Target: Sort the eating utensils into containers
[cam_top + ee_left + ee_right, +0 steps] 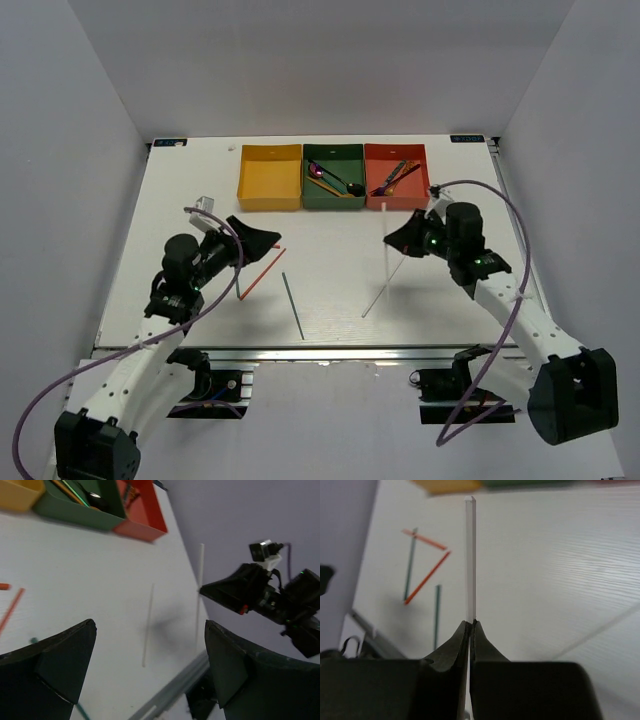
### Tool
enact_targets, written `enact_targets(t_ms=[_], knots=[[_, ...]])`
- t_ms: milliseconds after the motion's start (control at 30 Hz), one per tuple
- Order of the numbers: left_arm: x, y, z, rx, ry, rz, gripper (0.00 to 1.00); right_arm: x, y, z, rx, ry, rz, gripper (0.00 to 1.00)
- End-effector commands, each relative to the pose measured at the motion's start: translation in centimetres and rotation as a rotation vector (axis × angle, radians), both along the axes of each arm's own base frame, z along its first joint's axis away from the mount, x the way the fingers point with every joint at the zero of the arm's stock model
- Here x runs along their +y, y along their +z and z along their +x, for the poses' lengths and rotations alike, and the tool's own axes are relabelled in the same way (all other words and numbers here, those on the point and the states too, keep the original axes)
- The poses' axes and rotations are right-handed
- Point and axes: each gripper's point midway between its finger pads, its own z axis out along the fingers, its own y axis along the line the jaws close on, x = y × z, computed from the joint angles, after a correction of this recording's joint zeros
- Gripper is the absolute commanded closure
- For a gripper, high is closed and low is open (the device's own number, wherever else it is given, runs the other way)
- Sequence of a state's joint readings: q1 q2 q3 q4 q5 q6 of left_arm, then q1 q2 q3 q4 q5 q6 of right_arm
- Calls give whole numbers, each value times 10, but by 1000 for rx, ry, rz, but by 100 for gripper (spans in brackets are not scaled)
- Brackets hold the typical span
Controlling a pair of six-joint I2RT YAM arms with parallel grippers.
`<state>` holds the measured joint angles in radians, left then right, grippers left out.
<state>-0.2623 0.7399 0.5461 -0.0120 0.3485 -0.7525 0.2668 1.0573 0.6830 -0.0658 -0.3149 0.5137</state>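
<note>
The right gripper (pixel 470 625) has its fingers pressed together around the middle of a silver chopstick (pixel 470 555). The stick stands straight up through the fingertips, clear of the table (pixel 200 200). Just below and beside this gripper a second silver chopstick (pixel 378 298) lies flat at a slant, apart from everything else.

Ahead of the gripper, along the far edge of the table, three trays sit edge to edge. The red tray (pixel 396 152) is nearest to it, then the green tray (pixel 334 150), then the yellow tray (pixel 270 152). The green one holds a purple spoon (pixel 318 172) and a black spoon (pixel 352 188). The red one holds a few dark pieces, forks perhaps, though they are too small to tell. Between the raised stick and the near rims of the trays there is only bare white surface.

The left gripper (pixel 250 240) hangs above the table with its fingers spread wide and nothing between them. Under and just beyond it lie the orange-red chopsticks (pixel 426 578) and the grey-green chopsticks (pixel 436 615), loosely crossed and scattered. One grey-green stick reaches close to the near edge of the table.

The two grippers are well apart, with an open strip of table between them running back to the green tray.
</note>
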Motion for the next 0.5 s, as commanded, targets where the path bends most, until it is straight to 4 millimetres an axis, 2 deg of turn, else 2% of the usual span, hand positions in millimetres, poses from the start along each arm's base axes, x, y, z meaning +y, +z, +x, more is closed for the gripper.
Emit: enact_targets(t_ms=[0, 33, 67, 100, 167, 200, 233, 367, 400, 467], knots=[[-38, 69, -30, -184, -256, -300, 2, 64, 42, -36, -94, 292, 184, 100], [-39, 86, -34, -243, -274, -335, 2, 84, 57, -47, -134, 355, 217, 100], [-45, 90, -37, -258, -296, -345, 2, 101, 65, -61, -145, 413, 244, 100], [-47, 95, -38, -272, -306, -352, 2, 110, 73, -67, -155, 437, 269, 100], [-56, 88, -36, -252, -322, -316, 2, 127, 91, -70, -179, 459, 316, 100], [-57, 92, -31, -253, -306, -302, 2, 139, 96, -79, -184, 494, 326, 100], [-61, 78, -28, -215, -302, -257, 2, 147, 103, -76, -193, 488, 330, 100], [-64, 59, -26, -172, -292, -209, 2, 176, 106, -75, -158, 507, 334, 100], [-64, 58, -26, -178, -290, -206, 2, 182, 92, -74, -124, 508, 315, 100], [-63, 56, -26, -178, -282, -195, 2, 195, 105, -74, -137, 529, 337, 100]])
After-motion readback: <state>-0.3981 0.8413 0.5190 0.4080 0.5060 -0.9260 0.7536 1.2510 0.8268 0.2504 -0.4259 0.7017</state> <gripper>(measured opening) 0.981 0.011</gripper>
